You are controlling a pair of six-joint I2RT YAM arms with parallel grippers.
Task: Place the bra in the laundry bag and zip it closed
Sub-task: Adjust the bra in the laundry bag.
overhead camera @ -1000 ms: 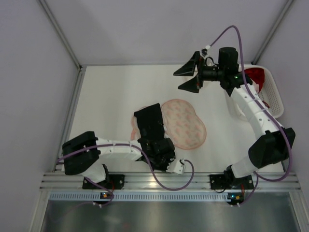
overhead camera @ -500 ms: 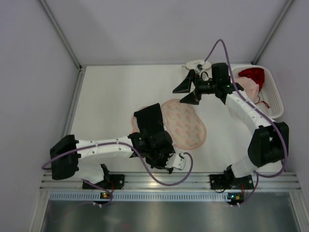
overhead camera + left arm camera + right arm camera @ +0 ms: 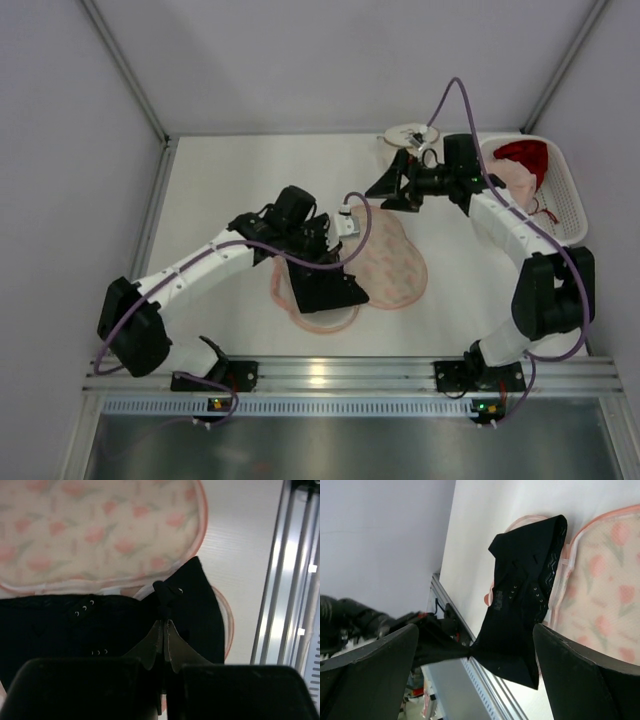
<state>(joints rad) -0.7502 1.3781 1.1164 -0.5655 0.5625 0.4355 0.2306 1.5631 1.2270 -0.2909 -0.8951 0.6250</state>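
The black bra lies partly on the open lower half of the pink floral laundry bag, beside the bag's floral flap. My left gripper hangs over it, shut on a corner of the black bra, which it has pinched and lifted. In the right wrist view the bra is stretched up from the bag to my left gripper. My right gripper hovers behind the bag, open and holding nothing.
A white basket with red and pale clothes stands at the back right. A small white round thing lies by the back edge. The metal rail runs along the table's front edge.
My left arm has swung from the front edge to over the bag, lifting the bra's corner and uncovering the bag's lower half. The right gripper has come lower, toward the bag.
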